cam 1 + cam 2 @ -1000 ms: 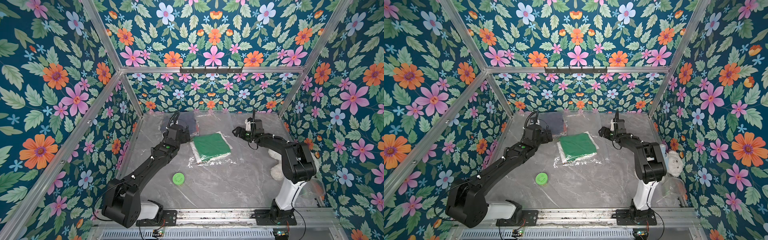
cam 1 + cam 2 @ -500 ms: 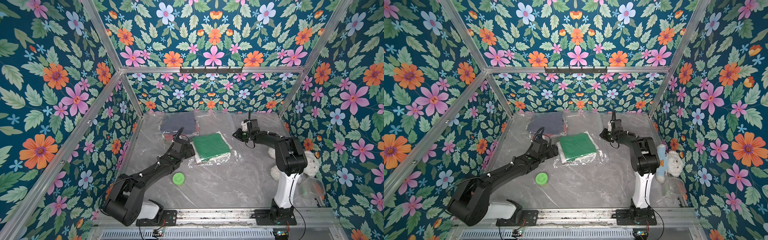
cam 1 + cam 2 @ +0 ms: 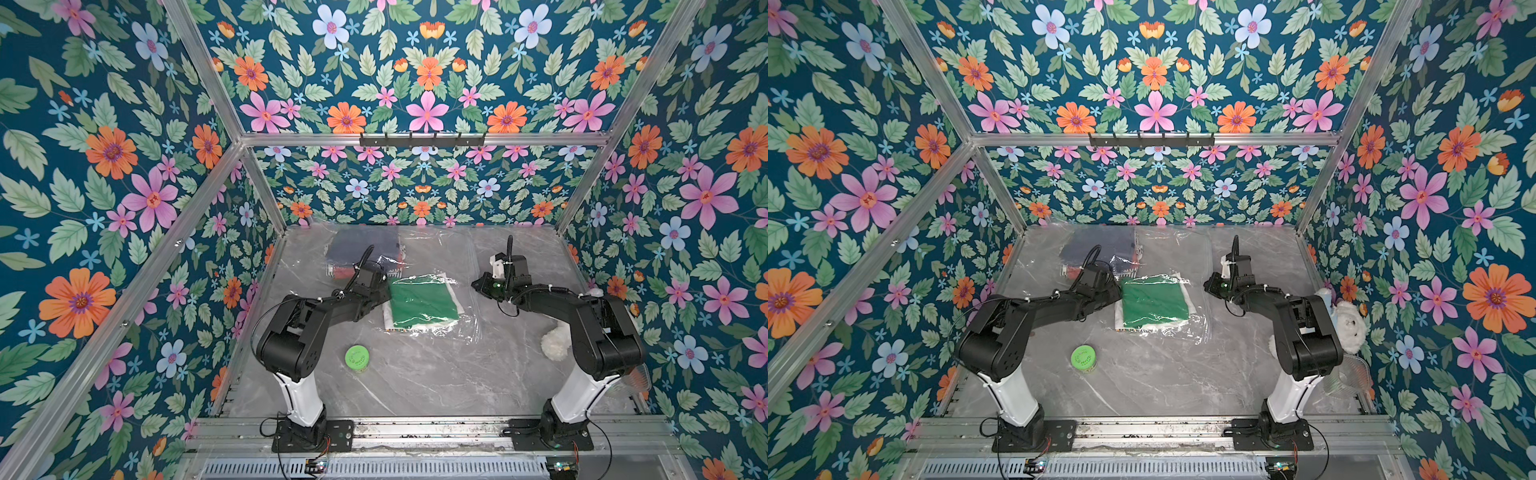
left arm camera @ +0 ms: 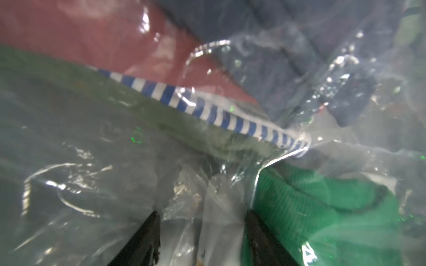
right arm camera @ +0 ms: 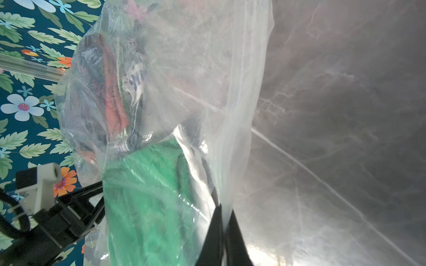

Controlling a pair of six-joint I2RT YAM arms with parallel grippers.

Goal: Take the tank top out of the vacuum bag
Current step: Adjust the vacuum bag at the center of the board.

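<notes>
Pinching the vacuum bag (image 5: 242, 92) at its edge with the right gripper (image 5: 222, 208), jaws pressed fully together on the clear film. Straddling a crumpled fold of the same film with the left gripper (image 4: 202, 214), fingers (image 4: 147, 232) parted, film between them but not clamped. Lies spread over the far half of the marble table (image 3: 436, 382) in both top views, holding a green folded garment (image 3: 422, 297) nearest the arms, a navy garment (image 3: 361, 245) behind it, plus red cloth (image 4: 92, 34) and a blue-and-white striped hem (image 4: 207, 108). Shows print on the green lid (image 3: 356, 357) outside the bag, too small to read.
</notes>
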